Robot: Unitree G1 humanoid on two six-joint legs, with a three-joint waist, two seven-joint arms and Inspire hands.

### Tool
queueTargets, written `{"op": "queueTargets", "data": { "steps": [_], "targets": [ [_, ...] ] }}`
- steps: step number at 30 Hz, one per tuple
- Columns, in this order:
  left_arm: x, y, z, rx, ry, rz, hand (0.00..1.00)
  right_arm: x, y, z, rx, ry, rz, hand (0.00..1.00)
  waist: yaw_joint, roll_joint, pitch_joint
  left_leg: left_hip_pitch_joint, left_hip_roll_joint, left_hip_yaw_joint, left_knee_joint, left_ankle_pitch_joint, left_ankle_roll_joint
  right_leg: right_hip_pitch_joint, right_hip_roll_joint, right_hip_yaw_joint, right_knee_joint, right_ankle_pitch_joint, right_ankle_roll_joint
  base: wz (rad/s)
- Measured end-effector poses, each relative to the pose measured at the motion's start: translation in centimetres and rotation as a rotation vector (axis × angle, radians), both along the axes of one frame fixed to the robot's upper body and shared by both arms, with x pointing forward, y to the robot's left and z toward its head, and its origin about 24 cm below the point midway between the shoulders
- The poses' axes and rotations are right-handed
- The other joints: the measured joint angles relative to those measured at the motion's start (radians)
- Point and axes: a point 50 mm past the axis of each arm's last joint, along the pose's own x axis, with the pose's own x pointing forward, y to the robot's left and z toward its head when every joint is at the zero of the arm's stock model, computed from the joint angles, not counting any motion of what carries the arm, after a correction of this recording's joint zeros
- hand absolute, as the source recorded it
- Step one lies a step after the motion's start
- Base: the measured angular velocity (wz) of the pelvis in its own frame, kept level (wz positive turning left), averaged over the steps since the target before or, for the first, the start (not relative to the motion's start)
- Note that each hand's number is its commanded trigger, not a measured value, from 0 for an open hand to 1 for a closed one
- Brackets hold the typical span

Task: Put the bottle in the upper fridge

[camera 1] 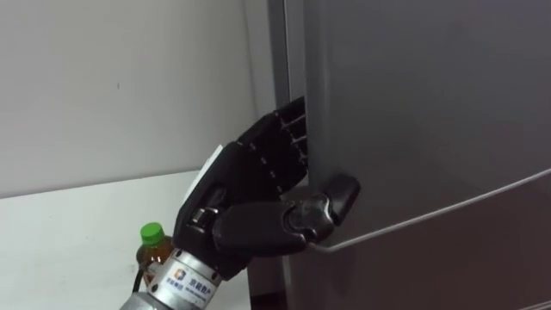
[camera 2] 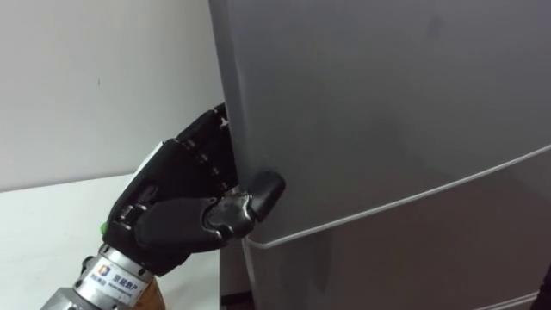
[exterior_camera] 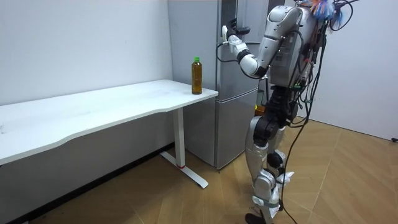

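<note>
I am gripping the edge of the upper fridge door [camera 1: 413,103] with my left hand [camera 1: 258,198], fingers hooked behind it and thumb on the front, and should be pulling slowly outward, while the bottle [camera 1: 153,250] is waiting on the table [camera 1: 69,232] just beside.

A small printed label [camera 1: 185,281] stands on the silver wrist cuff of the left hand [camera 1: 250,194]. It has a square blue and orange emblem with two short lines of characters beside it, too small to read. On the bottle [camera 1: 160,256] no print can be read.
</note>
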Motion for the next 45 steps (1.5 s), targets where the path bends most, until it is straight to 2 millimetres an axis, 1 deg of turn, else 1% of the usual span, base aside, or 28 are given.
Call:
{"op": "queueTargets", "data": {
  "steps": [5, 7, 9, 10, 12, 13, 16, 18, 19, 20, 21, 24, 25, 26, 30, 32, 34, 35, 37, 39, 43, 45],
  "targets": [
    [0.0, -0.1, 0.0, 0.0, -0.002, -0.001, 0.76, 0.0, 0.0, 0.0, -0.001, 0.001, 0.003, 0.0, -0.001, 0.0, 0.0001, 0.0, 0.0, 0.0, 0.0, 0.0, 0.0, 0.0, -0.001, 0.001, 0.0, 0.0, 0.0, 0.0],
    [0.0, -0.2, 0.0, 0.002, -0.003, -0.001, 0.75, 0.0, 0.0, 0.0, 0.0, 0.0, 0.001, 0.0, 0.0, -0.001, 0.0005, 0.0, 0.0, 0.0, 0.0, 0.0, 0.0, 0.0, 0.0, 0.001, 0.0, 0.0, 0.0, 0.0],
    [0.0, -0.1, 0.0, 0.003, -0.004, 0.001, 0.69, 0.0, 0.0, 0.0, 0.0, -0.001, 0.0, 0.0, 0.0, 0.0, 0.0004, 0.0, 0.0, 0.0, 0.0, 0.0, 0.0, -0.001, 0.0, 0.001, 0.0, 0.0, 0.0, 0.0],
    [0.0, -0.1, 0.0, 0.003, -0.005, 0.002, 0.68, 0.0, 0.0, 0.0, 0.001, -0.001, 0.001, 0.0, -0.001, -0.001, 0.0005, 0.0, 0.0, 0.0, 0.0, 0.0, 0.0, -0.001, 0.0, 0.001, 0.0, 0.0, 0.0, 0.0],
    [0.0, -0.2, 0.0, 0.004, -0.008, 0.004, 0.6, 0.1, 0.0, 0.0, 0.001, -0.003, 0.014, 0.0, -0.001, -0.001, 0.0006, 0.0, 0.0, 0.0, 0.0, 0.0, 0.0, 0.0, 0.0, 0.002, 0.0, 0.0, 0.0, 0.0],
    [-0.1, -0.2, 0.0, 0.005, -0.011, 0.003, 0.58, 0.1, 0.0, 0.0, 0.005, -0.005, 0.023, 0.0, -0.002, -0.002, 0.0004, 0.0, 0.001, 0.0, 0.0, 0.0, 0.0, 0.0, 0.0, 0.003, 0.0, 0.0, 0.0, 0.0],
    [-0.2, -0.5, 0.1, 0.006, -0.019, -0.011, 0.45, 0.2, 0.1, 0.0, 0.017, -0.006, 0.026, 0.0, -0.003, -0.008, 0.0022, 0.001, 0.001, 0.0, 0.0, 0.0, 0.0, 0.001, 0.0, 0.003, 0.0, 0.0, 0.0, 0.0],
    [-0.2, -0.7, 0.0, 0.005, -0.018, -0.017, 0.33, 0.1, 0.1, 0.0, 0.025, -0.008, 0.022, 0.0, -0.004, -0.011, 0.0038, 0.004, 0.001, 0.003, -0.001, 0.0, 0.0, 0.004, 0.0, 0.004, 0.0, 0.0, 0.0, 0.0],
    [-0.2, -0.7, 0.0, 0.001, -0.014, -0.017, 0.23, 0.2, 0.1, 0.0, 0.026, -0.009, 0.02, 0.0, -0.006, -0.011, 0.0038, 0.005, 0.001, 0.009, -0.001, 0.0, 0.0, 0.004, 0.0, 0.006, 0.0, 0.0, 0.0, -0.03],
    [-0.2, -0.7, 0.0, -0.003, -0.013, -0.019, 0.2, 0.2, 0.1, 0.0, 0.026, -0.01, 0.019, 0.0, -0.008, -0.011, 0.0038, 0.005, 0.001, 0.013, -0.001, 0.0, 0.0, 0.003, -0.001, 0.006, 0.0, 0.0, 0.0, 0.0],
    [-0.2, -0.9, 0.0, -0.009, -0.014, -0.027, 0.15, 0.2, 0.1, 0.0, 0.028, -0.011, 0.017, 0.0, -0.013, -0.012, 0.0035, 0.002, 0.002, 0.021, -0.001, 0.0, 0.0, 0.0, -0.001, 0.004, 0.0, 0.0, 0.0, 0.03],
    [-0.4, -1.3, 0.0, -0.011, -0.019, -0.059, 0.05, 0.2, 0.2, 0.0, 0.035, -0.01, 0.001, 0.0, -0.014, -0.018, 0.0025, -0.001, 0.002, 0.026, -0.001, 0.0, 0.0, -0.007, -0.002, 0.004, -0.001, 0.0, 0.001, 0.01],
    [-0.5, -1.4, 0.0, -0.009, -0.025, -0.069, 0.04, 0.3, 0.2, 0.0, 0.034, -0.01, 0.001, 0.0, -0.017, -0.02, 0.0019, -0.001, 0.002, 0.035, -0.001, 0.0, 0.0, -0.01, -0.003, 0.005, -0.001, 0.0, 0.001, 0.0],
    [-0.5, -1.5, 0.0, -0.008, -0.026, -0.071, 0.0, 0.3, 0.1, 0.1, 0.034, -0.009, 0.001, 0.0, -0.02, -0.02, 0.0018, -0.001, 0.002, 0.045, -0.001, 0.0, 0.0, -0.012, -0.003, 0.007, -0.001, 0.0, 0.002, -0.05],
    [-0.5, -1.4, 0.0, -0.002, -0.035, -0.079, 0.0, 0.3, 0.1, 0.0, 0.034, -0.002, -0.006, 0.0, -0.025, -0.02, 0.001, -0.001, 0.001, 0.078, -0.001, 0.0, 0.0, -0.015, -0.006, 0.021, 0.001, 0.007, 0.008, -0.09],
    [-0.5, -1.5, 0.0, -0.002, -0.034, -0.079, 0.0, 0.3, 0.1, 0.0, 0.034, -0.003, -0.009, 0.0, -0.029, -0.02, 0.0011, -0.001, -0.001, 0.082, -0.001, 0.0, 0.0, -0.016, -0.008, 0.025, 0.001, 0.01, 0.011, -0.07],
    [-0.5, -1.5, -0.1, 0.001, -0.035, -0.081, 0.0, 0.3, 0.1, 0.1, 0.033, -0.007, -0.009, 0.0, -0.036, -0.021, 0.0015, 0.001, -0.002, 0.108, -0.001, 0.0, 0.001, -0.018, -0.011, 0.031, 0.0, 0.013, 0.015, -0.06],
    [-0.5, -1.5, -0.1, 0.001, -0.035, -0.083, 0.0, 0.3, 0.1, 0.1, 0.033, -0.008, -0.01, 0.0, -0.038, -0.02, 0.0015, 0.001, -0.002, 0.112, -0.001, -0.001, 0.002, -0.018, -0.012, 0.033, 0.0, 0.014, 0.016, -0.06],
    [-0.5, -1.5, -0.1, 0.005, -0.037, -0.09, 0.0, 0.4, 0.0, 0.1, 0.037, -0.014, -0.017, 0.0, -0.054, -0.018, 0.0008, 0.005, 0.002, 0.131, -0.006, -0.011, 0.019, -0.021, -0.008, 0.035, -0.001, 0.015, 0.018, -0.04],
    [-0.6, -1.6, -0.2, 0.008, -0.041, -0.103, 0.0, 0.4, -0.1, 0.1, 0.04, -0.016, -0.022, 0.0, -0.056, -0.017, 0.0001, 0.007, 0.002, 0.136, -0.007, -0.014, 0.023, -0.021, -0.008, 0.042, 0.001, 0.021, 0.021, -0.11],
    [-0.8, -2.0, -0.2, 0.018, -0.057, -0.145, 0.0, 0.4, -0.2, 0.1, 0.038, -0.017, -0.024, 0.0, -0.057, -0.015, -0.0015, 0.016, 0.002, 0.162, -0.013, -0.017, 0.029, -0.022, -0.006, 0.059, 0.0, 0.034, 0.025, -0.16],
    [-1.0, -2.2, -0.2, 0.015, -0.058, -0.173, 0.0, 0.5, -0.2, 0.2, 0.038, -0.018, -0.024, 0.0, -0.066, -0.014, -0.0019, 0.019, 0.002, 0.17, -0.014, -0.019, 0.033, -0.022, -0.006, 0.062, 0.001, 0.038, 0.027, -0.14]
  ]
}}
